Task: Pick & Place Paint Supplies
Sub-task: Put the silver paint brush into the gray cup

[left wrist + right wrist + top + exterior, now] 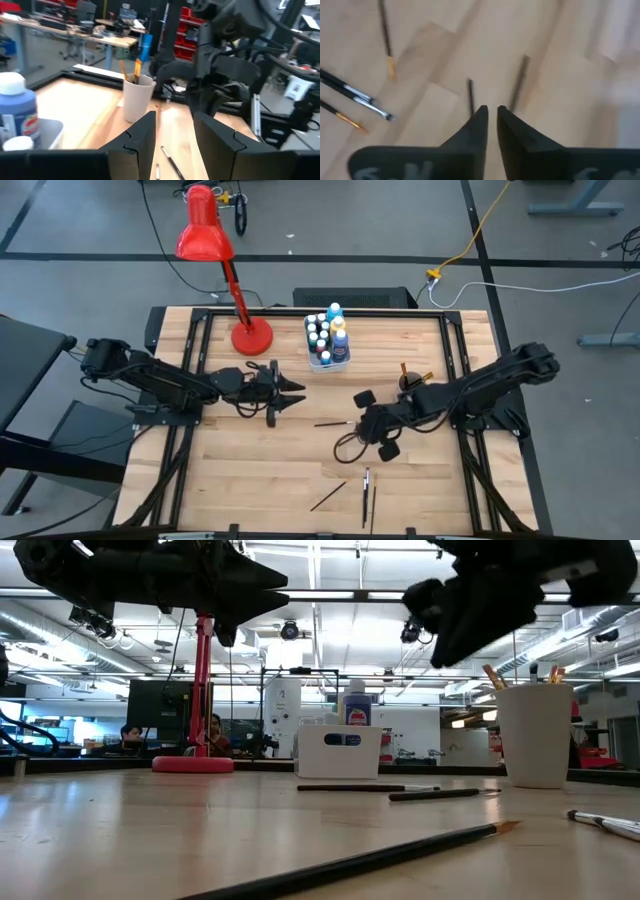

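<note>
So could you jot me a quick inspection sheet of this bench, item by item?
Surface: wooden table, black frame.
Job's things: paint bottles packed in a white tub; loose brushes on the wood; more brushes in a white cup.
Clutter: red lamp.
Grippers: left gripper open, above the table by the lamp base; right gripper above mid-table, fingers narrowly apart, holding nothing visible.
Cables: yellow cable and others on the floor.
Surroundings: workshop benches, people seated far off.
</note>
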Action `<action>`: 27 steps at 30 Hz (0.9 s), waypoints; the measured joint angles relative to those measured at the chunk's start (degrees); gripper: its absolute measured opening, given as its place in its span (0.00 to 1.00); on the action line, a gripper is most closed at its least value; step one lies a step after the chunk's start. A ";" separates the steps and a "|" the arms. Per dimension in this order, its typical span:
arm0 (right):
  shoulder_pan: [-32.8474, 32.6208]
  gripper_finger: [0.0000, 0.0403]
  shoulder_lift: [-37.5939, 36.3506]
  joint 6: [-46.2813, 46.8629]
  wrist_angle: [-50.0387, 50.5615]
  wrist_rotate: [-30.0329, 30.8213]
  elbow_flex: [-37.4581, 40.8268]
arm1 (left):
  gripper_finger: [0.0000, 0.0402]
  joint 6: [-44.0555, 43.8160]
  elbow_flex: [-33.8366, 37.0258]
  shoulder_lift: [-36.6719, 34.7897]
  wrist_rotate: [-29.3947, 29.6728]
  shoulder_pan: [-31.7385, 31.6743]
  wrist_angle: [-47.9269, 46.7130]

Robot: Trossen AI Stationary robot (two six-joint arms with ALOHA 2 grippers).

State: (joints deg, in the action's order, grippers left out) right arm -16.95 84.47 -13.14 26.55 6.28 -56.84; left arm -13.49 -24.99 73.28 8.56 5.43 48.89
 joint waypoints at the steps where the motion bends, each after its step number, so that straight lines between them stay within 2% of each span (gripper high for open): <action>1: 0.00 0.12 0.14 -0.74 -2.52 -1.47 1.36 | 0.36 -0.18 0.00 0.00 -0.61 0.00 -0.20; 4: 0.00 0.19 0.19 -1.04 -7.23 -2.27 4.61 | 0.36 -0.27 0.00 0.00 -1.30 0.02 -0.25; 8: 0.00 0.27 0.17 -0.04 -11.46 0.58 8.76 | 0.36 -0.27 0.00 0.00 1.03 0.00 -0.23; 12: 0.47 0.29 0.54 2.98 -30.69 -3.46 19.18 | 0.36 -0.27 0.00 0.00 1.74 0.00 -0.23; 19: 0.81 0.29 0.73 4.80 -61.82 -3.69 35.81 | 0.36 0.13 0.00 0.00 1.94 0.00 -0.14; 22: 1.57 0.29 1.84 4.64 -64.96 -3.60 37.92 | 0.36 0.80 0.00 0.00 2.00 0.02 -0.12; 27: 1.89 0.29 7.58 10.55 -66.79 -5.70 36.35 | 0.36 0.68 0.00 0.00 2.65 0.00 -0.11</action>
State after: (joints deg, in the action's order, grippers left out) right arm -15.06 92.05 -2.59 -40.24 0.58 -20.49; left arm -12.81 -24.99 73.28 11.21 5.43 48.79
